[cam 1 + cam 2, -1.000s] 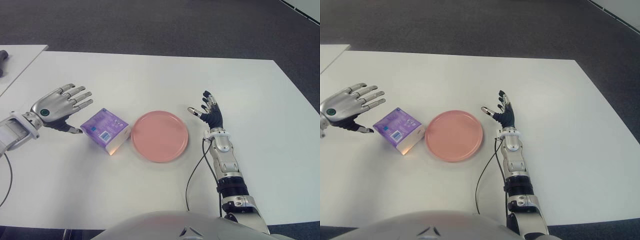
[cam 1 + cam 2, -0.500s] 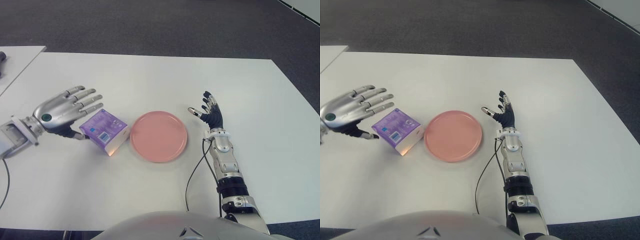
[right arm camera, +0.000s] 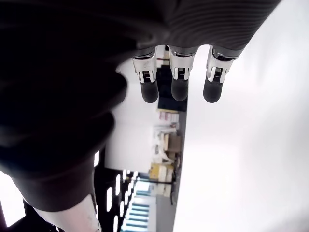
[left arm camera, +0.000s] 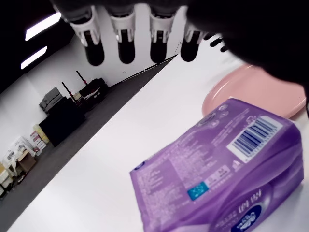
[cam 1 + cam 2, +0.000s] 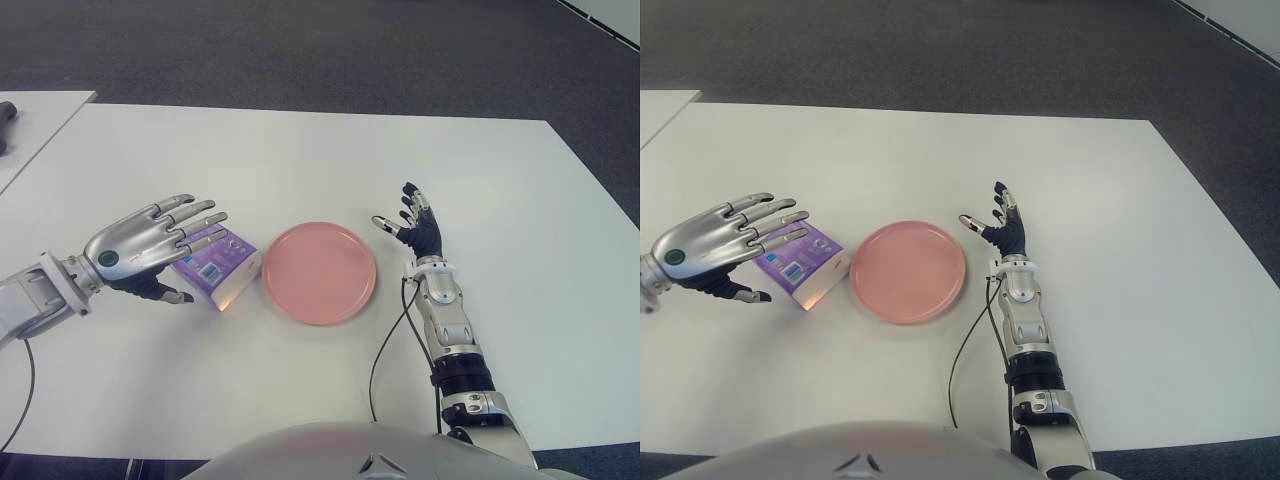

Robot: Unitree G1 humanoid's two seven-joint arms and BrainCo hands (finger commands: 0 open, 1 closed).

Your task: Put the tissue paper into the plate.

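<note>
Right now we see our left hand (image 5: 140,248) over the desk (image 5: 300,150), fingers (image 5: 195,222) spread and straight, holding nothing. Fingertips reach over the far-left part of the tissue paper pack (image 5: 218,264); thumb sits lower, beside the pack's left edge. We can't tell if any finger touches it. In the left wrist view the pack (image 4: 217,169) lies under the fingertips w/ a clear gap.

Pack is purple, lying flat on the desk just left of the pink plate (image 5: 320,272), approx touching its rim. Long axis runs diagonally, from far-left to near-right, barcode face up.

Our right hand (image 5: 415,225) shows right of the plate, fingers spread, empty.
</note>
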